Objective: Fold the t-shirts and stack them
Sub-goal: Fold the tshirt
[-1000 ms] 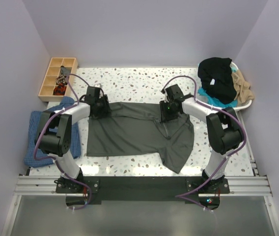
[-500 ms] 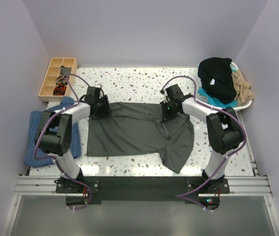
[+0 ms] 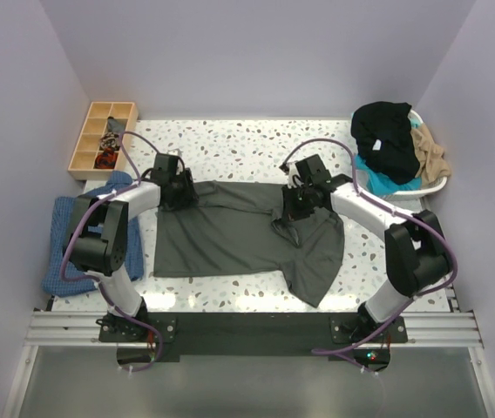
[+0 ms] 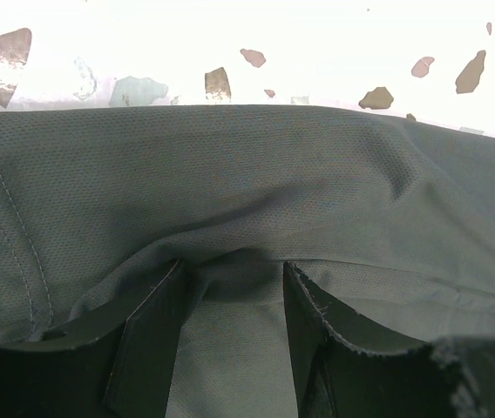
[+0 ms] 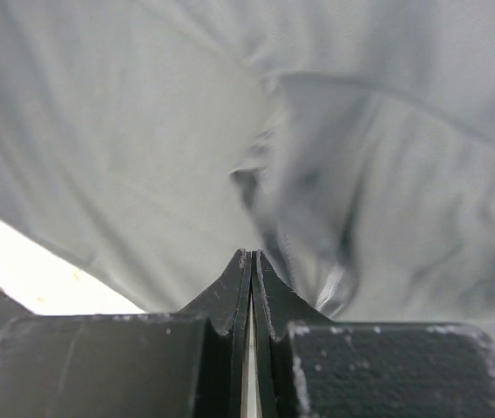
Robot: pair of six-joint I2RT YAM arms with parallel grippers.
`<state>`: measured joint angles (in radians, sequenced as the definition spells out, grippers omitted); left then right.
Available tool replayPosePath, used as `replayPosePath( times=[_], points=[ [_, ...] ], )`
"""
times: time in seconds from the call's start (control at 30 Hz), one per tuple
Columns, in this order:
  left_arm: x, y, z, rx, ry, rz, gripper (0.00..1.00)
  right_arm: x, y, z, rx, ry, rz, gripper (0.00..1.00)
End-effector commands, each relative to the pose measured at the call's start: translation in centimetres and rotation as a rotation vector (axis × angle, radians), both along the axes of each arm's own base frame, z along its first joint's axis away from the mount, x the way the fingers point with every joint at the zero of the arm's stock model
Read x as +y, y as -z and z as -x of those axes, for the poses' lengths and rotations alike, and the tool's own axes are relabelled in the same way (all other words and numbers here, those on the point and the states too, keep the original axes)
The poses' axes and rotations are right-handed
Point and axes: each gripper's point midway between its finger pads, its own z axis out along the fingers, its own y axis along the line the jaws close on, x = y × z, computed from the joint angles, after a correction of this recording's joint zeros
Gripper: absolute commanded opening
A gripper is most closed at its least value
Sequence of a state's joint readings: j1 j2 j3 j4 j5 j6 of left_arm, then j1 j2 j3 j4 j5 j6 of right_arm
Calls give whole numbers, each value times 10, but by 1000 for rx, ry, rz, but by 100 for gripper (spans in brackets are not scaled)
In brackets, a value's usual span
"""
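Two grippers meet the far edge of the charcoal t-shirt (image 3: 230, 239), spread mid-table, long axis left-right. Left gripper (image 4: 232, 274) straddles a ridge, fingers apart; right gripper (image 5: 249, 257) pinches a fold.

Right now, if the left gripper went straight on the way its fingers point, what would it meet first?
The charcoal-grey t-shirt: a ridge of its cloth bunches between the spread fingers of the left gripper. Beyond the shirt's edge lies the table, though depth is unclear.
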<state>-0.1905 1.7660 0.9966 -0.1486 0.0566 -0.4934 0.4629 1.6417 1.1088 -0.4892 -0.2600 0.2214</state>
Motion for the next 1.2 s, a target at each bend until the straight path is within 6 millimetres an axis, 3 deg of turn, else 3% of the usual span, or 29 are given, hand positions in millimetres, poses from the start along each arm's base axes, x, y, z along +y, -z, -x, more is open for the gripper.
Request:
replayPosePath(
  times=[0.0, 0.07, 0.1, 0.17, 0.2, 0.33, 0.5, 0.63, 0.73, 0.87, 1.0, 1.17],
  points=[
    [-5, -10, -14, -46, 22, 13, 53, 10, -3, 29, 71, -26, -67, 0],
    [-5, -9, -13, -43, 24, 15, 53, 13, 0, 33, 95, -23, -82, 0],
    [-5, -9, -13, -43, 23, 14, 53, 13, 4, 38, 109, -27, -80, 6],
    [-5, -8, -13, -41, 23, 13, 53, 12, 9, 40, 119, -18, -65, 30],
    [-5, -8, -13, -40, 23, 11, 53, 11, 8, 39, 115, -18, -60, 34],
    [-4, -11, -13, -47, 20, 8, 52, -9, -2, 15, -11, 56, 49, 35],
    [-4, -16, -14, -61, 19, 10, 52, -31, -31, -34, -209, 184, 167, 34],
    [-4, -20, -14, -67, 18, 10, 52, -32, -31, -60, -254, 237, 210, 34],
    [-3, -22, -14, -74, 16, 6, 52, -31, -14, -74, -241, 256, 241, 34],
    [-2, -21, -13, -67, 16, 2, 52, -20, 9, -73, -172, 209, 243, 32],
    [-1, -21, -14, -70, 14, -2, 52, -11, 22, -57, -105, 166, 196, 32],
    [-1, -19, -14, -65, 14, -3, 52, 3, 18, -26, -82, 88, 146, 32]
  ],
)
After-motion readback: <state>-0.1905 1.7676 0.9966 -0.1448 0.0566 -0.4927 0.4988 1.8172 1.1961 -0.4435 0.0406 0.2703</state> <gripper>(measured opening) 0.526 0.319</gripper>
